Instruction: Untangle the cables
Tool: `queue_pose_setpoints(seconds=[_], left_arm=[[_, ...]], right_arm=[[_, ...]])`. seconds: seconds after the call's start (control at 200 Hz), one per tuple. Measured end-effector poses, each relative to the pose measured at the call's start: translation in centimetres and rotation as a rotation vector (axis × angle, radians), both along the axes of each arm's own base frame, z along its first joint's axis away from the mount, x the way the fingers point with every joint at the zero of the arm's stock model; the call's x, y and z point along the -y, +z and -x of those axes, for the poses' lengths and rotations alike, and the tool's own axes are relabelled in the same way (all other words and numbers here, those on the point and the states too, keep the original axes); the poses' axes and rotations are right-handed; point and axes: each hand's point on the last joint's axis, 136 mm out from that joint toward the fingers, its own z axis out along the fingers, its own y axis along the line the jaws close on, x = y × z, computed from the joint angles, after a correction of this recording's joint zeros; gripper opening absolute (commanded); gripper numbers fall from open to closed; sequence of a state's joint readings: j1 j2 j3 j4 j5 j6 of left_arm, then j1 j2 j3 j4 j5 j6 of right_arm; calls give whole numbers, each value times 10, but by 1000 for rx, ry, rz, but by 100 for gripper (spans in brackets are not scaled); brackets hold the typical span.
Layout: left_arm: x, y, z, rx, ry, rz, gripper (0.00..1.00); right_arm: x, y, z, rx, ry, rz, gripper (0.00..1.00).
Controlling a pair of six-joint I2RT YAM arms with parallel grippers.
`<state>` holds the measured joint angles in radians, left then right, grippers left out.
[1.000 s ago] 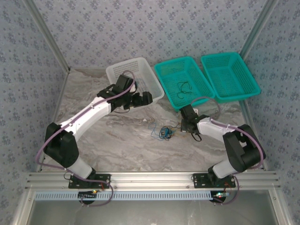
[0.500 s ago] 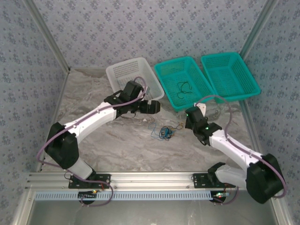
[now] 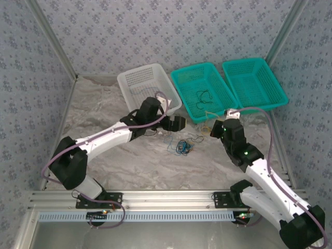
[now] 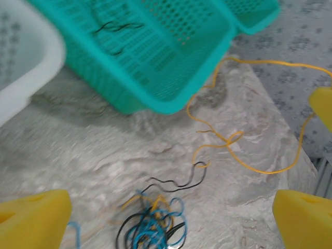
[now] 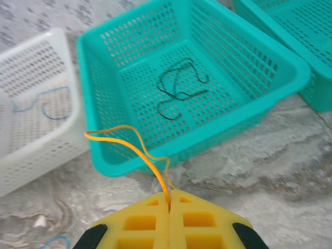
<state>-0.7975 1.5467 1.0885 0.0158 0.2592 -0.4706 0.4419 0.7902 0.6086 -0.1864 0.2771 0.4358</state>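
The cables (image 3: 181,146) lie as a small blue, black and yellow tangle (image 4: 153,228) on the table. My left gripper (image 3: 176,123) hovers open just behind it, its yellow fingers (image 4: 33,218) wide apart on either side. One black strand (image 4: 176,182) trails out of the tangle. My right gripper (image 3: 214,129) is shut on a yellow cable (image 5: 137,148), pinched at the fingertips (image 5: 169,194). That yellow cable (image 4: 244,161) runs slack over the table in front of the teal basket.
Three baskets stand at the back: a white basket (image 3: 148,83) holding a blue cable (image 5: 46,104), a middle teal basket (image 3: 202,91) holding a black cable (image 5: 179,85), and a right teal basket (image 3: 254,83). Patterned walls close in the table.
My right arm has swung up, drawing the yellow cable away from the tangle. My left arm has moved right and nearer, toward the tangle, still open.
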Motion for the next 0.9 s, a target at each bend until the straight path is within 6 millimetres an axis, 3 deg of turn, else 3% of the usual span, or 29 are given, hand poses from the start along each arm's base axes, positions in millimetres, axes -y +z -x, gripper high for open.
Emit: queue_pose_setpoints(seconds=[0.18, 0.365, 0.495, 0.735, 0.899], left_arm=[[45, 8, 23, 236, -134, 2, 99], [64, 0, 22, 419, -169, -36, 95], [79, -4, 16, 493, -195, -54, 77], [94, -1, 9, 596, -241, -72, 63], [101, -7, 3, 628, -247, -92, 39]], right_arm=[[-14, 22, 0, 37, 83, -61, 0], [-28, 45, -2, 80, 155, -108, 0], [-35, 51, -5, 83, 186, -128, 0], [-46, 58, -6, 82, 227, -174, 0], [-48, 63, -7, 88, 239, -184, 0]])
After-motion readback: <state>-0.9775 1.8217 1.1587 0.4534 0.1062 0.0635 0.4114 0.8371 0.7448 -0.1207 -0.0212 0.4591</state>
